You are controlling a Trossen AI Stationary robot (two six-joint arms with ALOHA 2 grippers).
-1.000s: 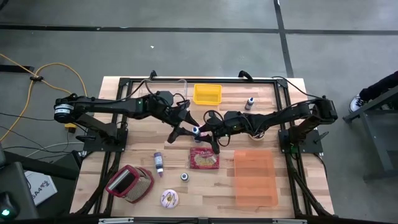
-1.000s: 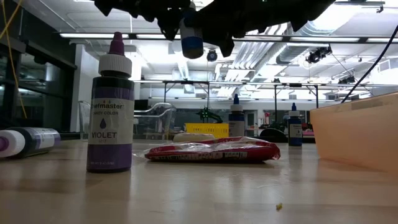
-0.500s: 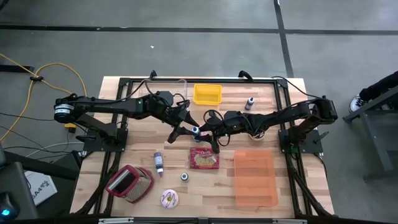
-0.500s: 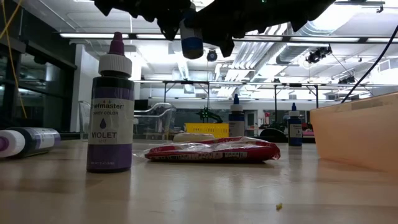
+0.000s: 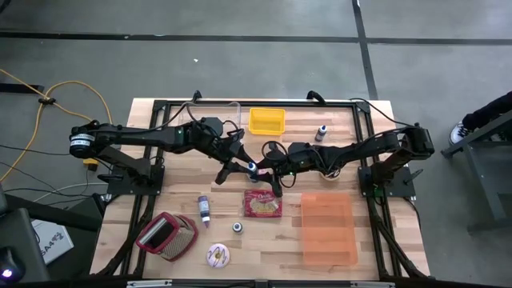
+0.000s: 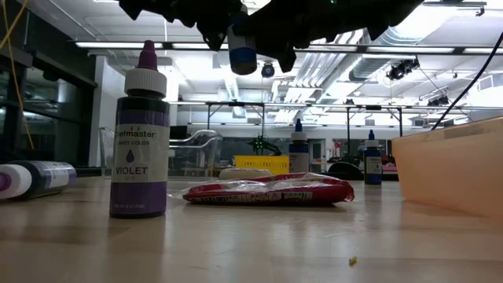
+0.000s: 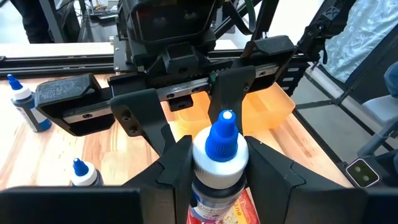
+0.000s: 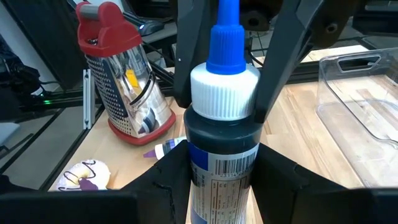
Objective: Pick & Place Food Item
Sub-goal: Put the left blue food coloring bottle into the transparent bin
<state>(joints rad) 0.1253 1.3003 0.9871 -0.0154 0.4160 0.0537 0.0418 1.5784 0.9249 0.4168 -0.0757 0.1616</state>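
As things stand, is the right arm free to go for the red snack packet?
Probably not: its pincer holds the blue-capped bottle, which the left pincer also grips. The packet lies uncovered.

- blue-tipped bottle point(image 8: 222, 118) standing upright mid-frame, white ribbed cap, dark body, barcode label showing
- right gripper point(image 8: 221, 180) fingers point(image 8: 165, 186) pressing the bottle body on both sides
- left gripper point(image 8: 233, 74) fingers reaching in at the cap from behind, flanking it
- red-handled grater point(image 8: 127, 87) sitting on wooden table point(image 8: 298, 124)
- purple-tipped bottle point(image 8: 163, 149) lying beside grater
- donut point(image 8: 84, 175) sitting near the table edge
- clear container point(image 8: 360, 106) sitting apart from the rest
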